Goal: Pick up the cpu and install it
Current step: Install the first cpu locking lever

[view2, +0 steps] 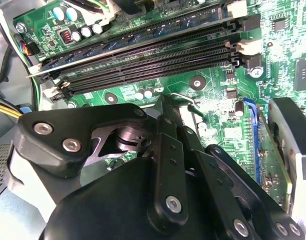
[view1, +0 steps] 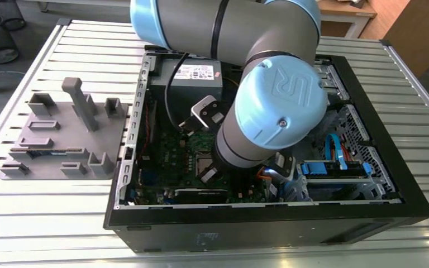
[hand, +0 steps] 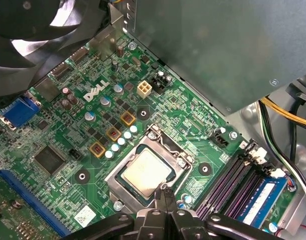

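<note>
In the first wrist view, the cpu (hand: 146, 171) is seen lying flat in the socket frame (hand: 165, 147) on the green board (hand: 100, 187). The gripper (hand: 163, 192) is being held just beside the cpu's edge, with its fingers pressed together and nothing between them. In the exterior view, this work is being done inside the computer case (view1: 274, 223), in the middle of the frame. The cpu looks put in. It should probably be kept flat, and any push made softly and straight down.

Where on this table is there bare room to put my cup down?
Bare slats of the table lie in front of and behind the grey fixture, at the exterior view's left. The computer case is crowded: the arm fills the space over its motherboard.
</note>
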